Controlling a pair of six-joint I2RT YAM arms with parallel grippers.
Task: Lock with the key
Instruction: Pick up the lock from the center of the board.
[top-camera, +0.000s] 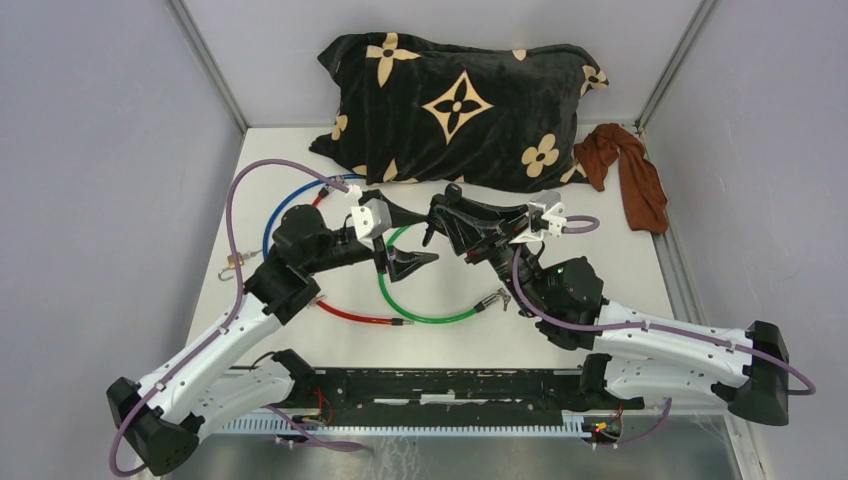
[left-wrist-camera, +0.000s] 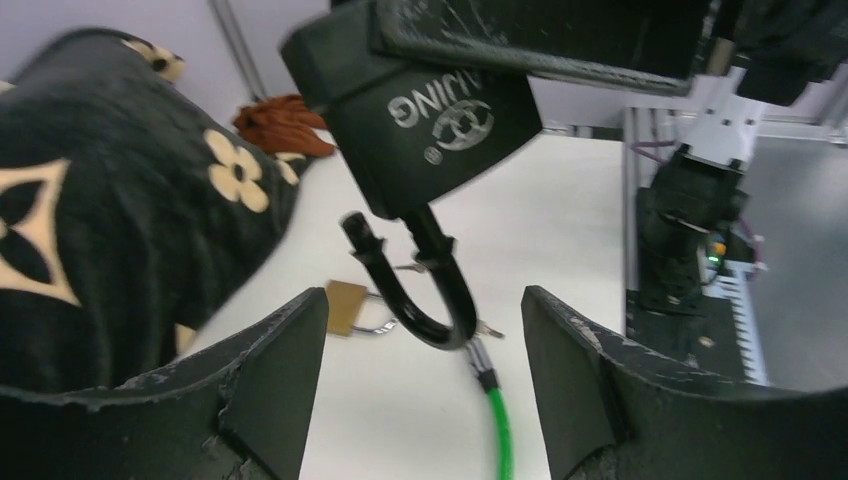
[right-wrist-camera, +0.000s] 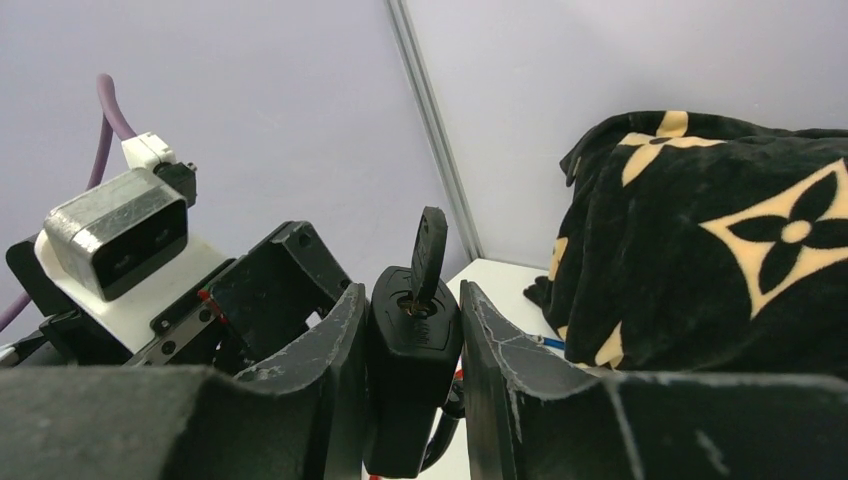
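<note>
Table centre: the left gripper (top-camera: 418, 238), fingers spread, faces the right gripper (top-camera: 445, 222), which is clamped on a black padlock (top-camera: 431, 232) — both above a green cable loop (top-camera: 440, 318). A red cable (top-camera: 355, 317) and a blue cable (top-camera: 272, 222) lie to the left; a patterned black pillow (top-camera: 460, 100) and a brown cloth (top-camera: 625, 175) lie behind.

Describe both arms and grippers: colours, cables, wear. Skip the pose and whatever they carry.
Both the left arm and right arm have white link shells with black joints and bases. A purple cable runs along each. The left gripper and right gripper are black, their fingers scuffed and scratched pale. A grey-and-white camera block sits at the left wrist.
</note>
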